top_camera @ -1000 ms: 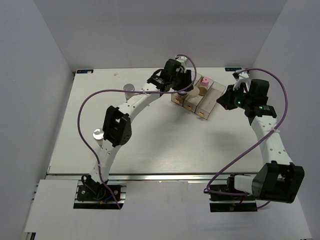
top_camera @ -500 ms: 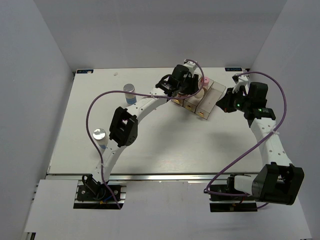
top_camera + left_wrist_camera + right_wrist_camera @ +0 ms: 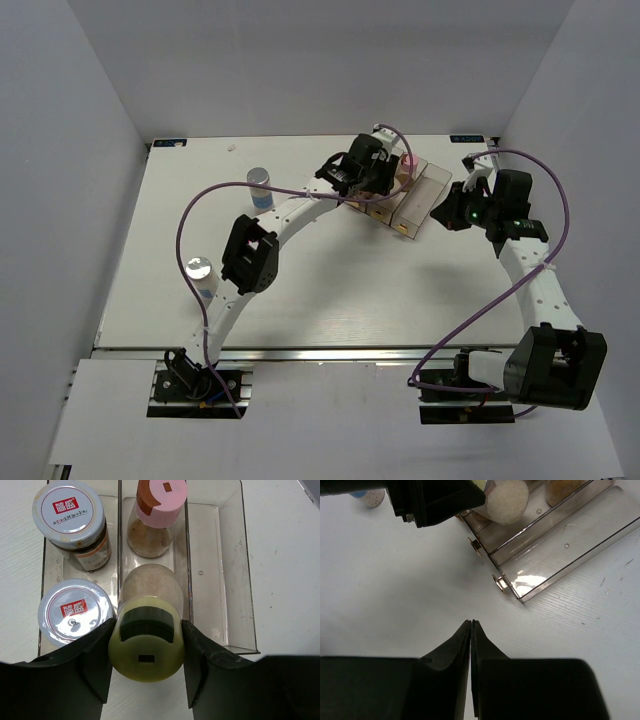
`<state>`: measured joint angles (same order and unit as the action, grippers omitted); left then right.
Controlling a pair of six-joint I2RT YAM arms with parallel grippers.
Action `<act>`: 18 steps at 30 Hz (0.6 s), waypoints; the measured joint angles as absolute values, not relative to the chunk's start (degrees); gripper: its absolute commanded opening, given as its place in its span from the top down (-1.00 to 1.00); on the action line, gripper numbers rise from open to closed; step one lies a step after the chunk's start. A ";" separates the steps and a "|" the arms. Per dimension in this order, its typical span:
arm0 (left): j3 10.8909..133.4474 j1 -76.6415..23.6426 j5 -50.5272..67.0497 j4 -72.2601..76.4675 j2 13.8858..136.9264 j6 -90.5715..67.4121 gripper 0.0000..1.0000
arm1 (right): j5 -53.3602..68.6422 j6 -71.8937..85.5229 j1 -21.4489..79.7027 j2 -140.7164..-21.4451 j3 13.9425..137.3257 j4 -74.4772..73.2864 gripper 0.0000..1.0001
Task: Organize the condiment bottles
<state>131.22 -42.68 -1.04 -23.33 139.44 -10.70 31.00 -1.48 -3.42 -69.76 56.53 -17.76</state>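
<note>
My left gripper [image 3: 146, 630] is shut on the pale yellow bottle [image 3: 146, 647] by its lid; the bottle leans over the near end of the clear tray's [image 3: 215, 580] middle slot. The pink-lidded tan bottle [image 3: 156, 515] stands at that slot's far end. Two dark brown bottles [image 3: 70, 522] [image 3: 75, 611] with pale red-marked lids fill the left slot. The right slot holds nothing. From above, the left gripper [image 3: 367, 172] covers the tray's left part. My right gripper [image 3: 446, 213] is shut and holds nothing, just right of the tray. Two silver-lidded bottles [image 3: 259, 185] [image 3: 200, 272] stand on the table at left.
In the right wrist view the shut right gripper [image 3: 471, 623] hovers over bare table, with the tray's corner [image 3: 560, 545] ahead and the yellow bottle's base [image 3: 507, 502] above it. White walls close in the table on three sides.
The left arm has carried the pale yellow bottle rightward over the tray's middle slot. The right gripper has sunk slightly.
</note>
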 measured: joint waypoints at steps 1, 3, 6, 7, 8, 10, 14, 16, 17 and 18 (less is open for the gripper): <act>131.22 -42.78 -1.10 -23.42 139.44 -10.50 0.62 | 31.00 -1.45 -3.42 -69.76 56.38 -17.80 0.82; 131.22 -42.96 -1.15 -23.62 139.48 -10.28 0.59 | 31.00 -1.43 -3.42 -69.76 56.31 -17.80 0.80; 131.26 -43.29 -1.32 -23.62 139.70 -10.11 0.55 | 30.98 -1.43 -3.42 -69.73 56.31 -17.78 0.79; 131.44 -43.44 -1.32 -23.62 139.98 -10.07 0.53 | 30.98 -1.43 -3.42 -69.73 56.31 -17.78 0.79; 131.61 -43.57 -1.34 -23.64 140.25 -10.04 0.45 | 30.96 -1.43 -3.42 -69.71 56.31 -17.78 0.79; 131.66 -43.86 -1.34 -23.97 140.90 -9.96 0.32 | 30.96 -1.43 -3.42 -69.67 56.12 -17.63 0.77; 131.66 -44.14 -1.58 -24.95 142.06 -9.82 -0.04 | 30.94 -1.41 -3.42 -69.41 55.22 -17.43 0.75; 131.66 -44.16 -1.58 -25.65 142.26 -9.82 -0.21 | 30.85 -1.41 -3.42 -69.36 55.22 -17.39 0.74; 131.66 -44.16 -1.67 -25.82 142.26 -9.80 -0.31 | 30.81 -1.41 -3.42 -69.32 55.22 -17.39 0.75; 131.66 -44.21 -1.83 -25.71 142.26 -9.78 -0.48 | 30.79 -1.41 -3.42 -69.30 55.22 -17.39 0.74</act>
